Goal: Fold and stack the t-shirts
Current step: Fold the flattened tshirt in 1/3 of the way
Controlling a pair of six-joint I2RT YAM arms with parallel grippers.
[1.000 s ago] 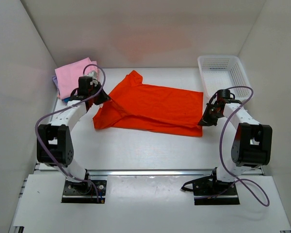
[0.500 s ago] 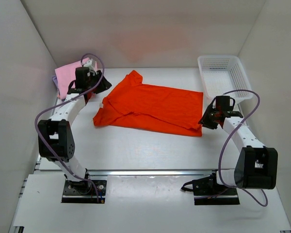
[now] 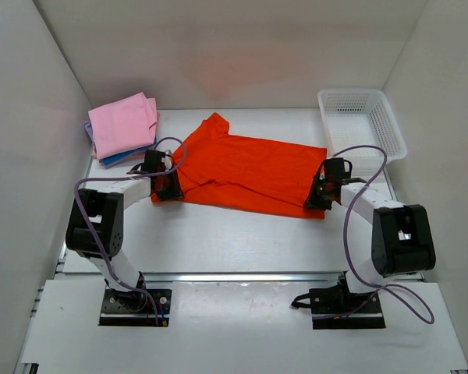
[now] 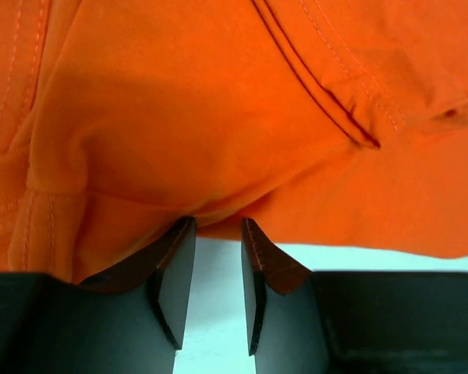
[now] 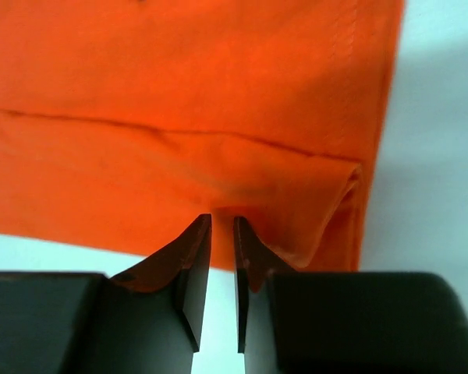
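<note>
The bright orange t-shirt (image 3: 249, 171) lies flat mid-table, its near part folded over. My left gripper (image 3: 168, 189) is low at the shirt's near left corner. In the left wrist view it (image 4: 218, 222) is open, with its tips touching the bunched orange hem (image 4: 210, 156). My right gripper (image 3: 315, 199) is at the near right corner. It (image 5: 222, 218) stands narrowly open, and the folded orange edge (image 5: 218, 156) sits at its tips. A stack of folded t-shirts, pink (image 3: 123, 125) on top of blue and purple, lies at the back left.
A white mesh basket (image 3: 361, 123) stands at the back right, beside the shirt's far right corner. White walls close in the table on the left, back and right.
Both grippers let go of the orange t-shirt and opened, the right only slightly. They came down to its near corners, left toward me and right inward. The shirt now lies flatter.
</note>
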